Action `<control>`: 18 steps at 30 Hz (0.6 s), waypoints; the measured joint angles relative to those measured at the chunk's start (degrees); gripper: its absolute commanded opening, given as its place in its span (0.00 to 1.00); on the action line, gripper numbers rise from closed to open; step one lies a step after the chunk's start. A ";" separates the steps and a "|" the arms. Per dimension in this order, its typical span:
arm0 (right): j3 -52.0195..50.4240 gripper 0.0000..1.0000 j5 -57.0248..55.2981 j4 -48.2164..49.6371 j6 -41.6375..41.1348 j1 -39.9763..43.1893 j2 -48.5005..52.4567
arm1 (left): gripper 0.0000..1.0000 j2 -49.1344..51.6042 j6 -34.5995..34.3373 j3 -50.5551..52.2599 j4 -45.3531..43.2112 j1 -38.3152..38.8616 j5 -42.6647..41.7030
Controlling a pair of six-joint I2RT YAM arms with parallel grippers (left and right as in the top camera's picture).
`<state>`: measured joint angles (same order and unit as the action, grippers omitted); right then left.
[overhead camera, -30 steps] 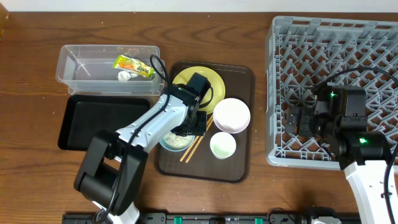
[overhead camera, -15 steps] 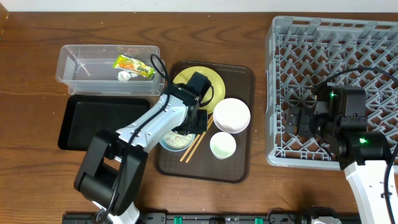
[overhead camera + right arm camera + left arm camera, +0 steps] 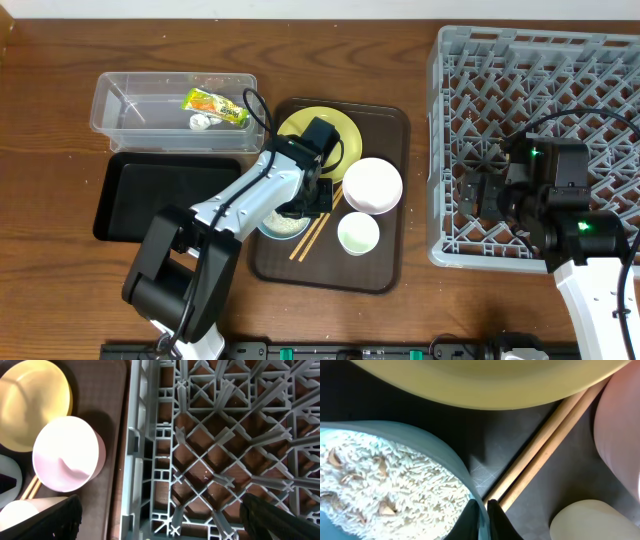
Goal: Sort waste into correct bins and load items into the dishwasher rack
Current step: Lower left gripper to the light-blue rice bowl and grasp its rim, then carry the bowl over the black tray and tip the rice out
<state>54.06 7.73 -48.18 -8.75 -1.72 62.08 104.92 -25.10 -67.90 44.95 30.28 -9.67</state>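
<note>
My left gripper [image 3: 306,206] is shut on the rim of the light blue bowl [image 3: 281,229], which holds white rice [image 3: 395,485]; its fingertips [image 3: 496,519] pinch the rim [image 3: 451,457]. Two chopsticks [image 3: 545,450] lie beside the bowl. The yellow plate [image 3: 322,128], white bowl [image 3: 372,185] and pale green cup [image 3: 358,234] sit on the same tray. The wrapper [image 3: 214,106] and white scrap [image 3: 200,122] lie in the clear tub [image 3: 120,112]. My right gripper [image 3: 165,525] is open and empty above the grey rack [image 3: 540,60] near its left edge.
The black tray [image 3: 165,195] lies in front of the clear tub, left of the brown serving tray [image 3: 330,272]. The rack's left wall [image 3: 137,445] stands close to the serving tray and the white bowl [image 3: 65,455].
</note>
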 measured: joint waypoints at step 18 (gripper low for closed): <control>0.00 0.99 0.00 -0.61 0.00 0.00 0.00 | 0.06 -15.85 4.22 -1.33 8.83 -2.95 -0.66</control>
<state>54.06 7.73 -48.80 -8.75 -1.72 62.08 89.08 -20.88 -69.23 53.78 27.33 -10.33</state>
